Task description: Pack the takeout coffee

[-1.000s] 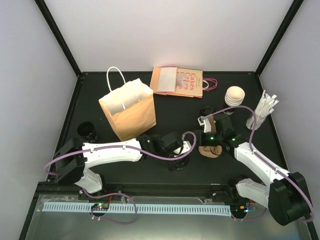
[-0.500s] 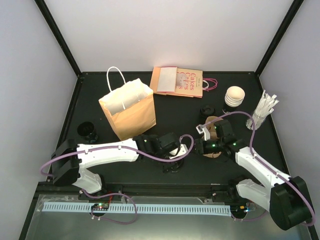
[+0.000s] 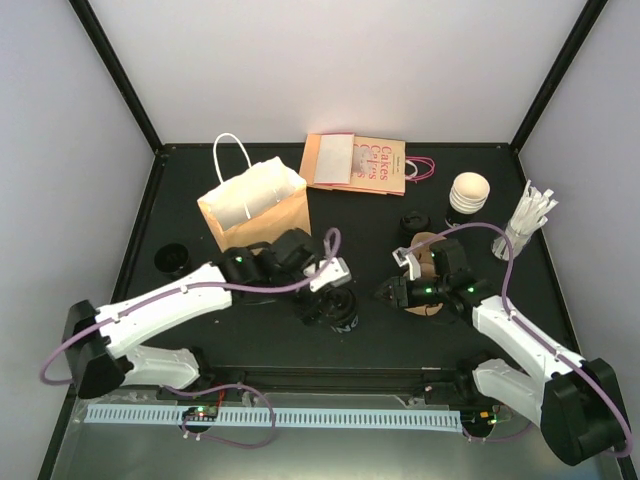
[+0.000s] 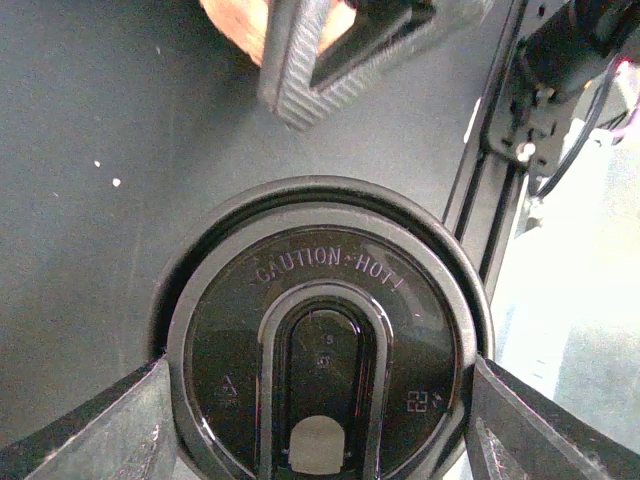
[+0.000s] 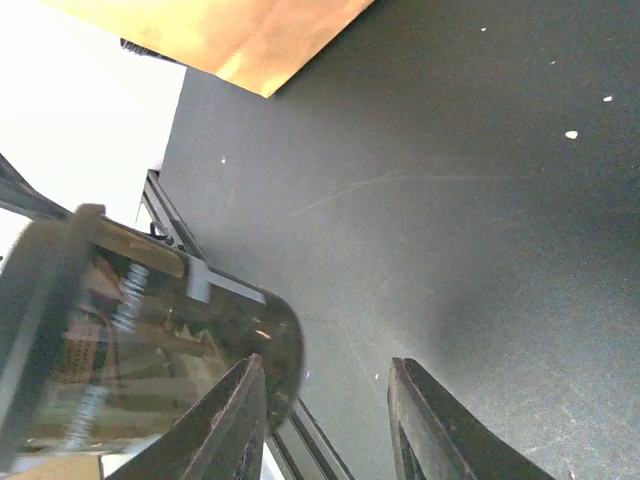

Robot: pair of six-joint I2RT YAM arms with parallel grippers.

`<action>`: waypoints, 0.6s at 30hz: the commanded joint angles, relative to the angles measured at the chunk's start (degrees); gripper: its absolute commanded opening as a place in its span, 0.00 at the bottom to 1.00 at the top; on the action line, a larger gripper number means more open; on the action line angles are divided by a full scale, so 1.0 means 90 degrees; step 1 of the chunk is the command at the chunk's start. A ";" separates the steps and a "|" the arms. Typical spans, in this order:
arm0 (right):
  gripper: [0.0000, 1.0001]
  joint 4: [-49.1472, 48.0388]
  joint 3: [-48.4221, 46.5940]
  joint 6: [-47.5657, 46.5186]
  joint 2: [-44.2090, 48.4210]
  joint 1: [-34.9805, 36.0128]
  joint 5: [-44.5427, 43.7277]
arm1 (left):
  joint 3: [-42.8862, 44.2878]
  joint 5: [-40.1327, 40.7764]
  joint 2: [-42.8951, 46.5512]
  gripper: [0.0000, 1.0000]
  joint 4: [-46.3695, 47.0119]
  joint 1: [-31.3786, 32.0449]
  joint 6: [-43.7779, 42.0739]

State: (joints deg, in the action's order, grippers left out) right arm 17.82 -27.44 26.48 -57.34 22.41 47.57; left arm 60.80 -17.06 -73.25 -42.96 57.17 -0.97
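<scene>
The takeout coffee [image 3: 346, 319], a small black cup with a round black lid [image 4: 320, 300] marked "CAUTION HOT!", is at the front middle of the table. My left gripper [image 3: 338, 308] is shut on it from above. In the left wrist view its fingers [image 4: 105, 430] press the lid's rim from both sides. The right gripper [image 3: 388, 293] hangs just right of the cup, pointing at it. It is open with only bare table showing between its fingers [image 5: 235, 420]. The brown paper bag [image 3: 256, 222] stands open behind and to the left of the cup.
A brown pulp cup carrier [image 3: 424, 262] lies under the right arm. Flat printed bags [image 3: 357, 163] lie at the back. White cups [image 3: 469, 191], wrapped straws [image 3: 530, 214] and a black lid [image 3: 412, 222] are at the right. An open black cup [image 3: 172, 258] stands at the left.
The left arm has swung up and back towards the bag, with the cup still in its gripper. The right gripper has drawn slightly forward and stayed open.
</scene>
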 commanded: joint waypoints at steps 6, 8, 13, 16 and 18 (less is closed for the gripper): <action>0.38 -0.0190 -0.0031 0.0055 0.0127 -0.0039 0.0297 | 0.0206 -0.2286 0.0698 0.60 -0.0237 -0.0964 -0.0548; 0.38 -0.0190 -0.0054 0.0061 0.0148 -0.0042 0.0292 | 0.0235 -0.2669 0.0834 0.60 -0.0198 -0.1059 -0.0607; 0.38 -0.0265 -0.0057 0.0109 0.0138 -0.0039 0.0303 | 0.0203 -0.2944 0.1043 0.61 0.0019 -0.1134 -0.0542; 0.38 -0.0267 -0.0061 0.0101 0.0134 -0.0038 0.0307 | 0.0158 -0.3147 0.1089 0.61 0.0053 -0.1156 -0.0542; 0.38 -0.0258 -0.0066 0.0104 0.0150 -0.0035 0.0294 | 0.0135 -0.2966 0.1119 0.61 0.0085 -0.1166 -0.0502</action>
State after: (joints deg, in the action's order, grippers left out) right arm 16.69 -27.44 27.16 -56.88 22.41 49.06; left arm 60.86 -41.15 -64.05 -44.03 47.20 -4.49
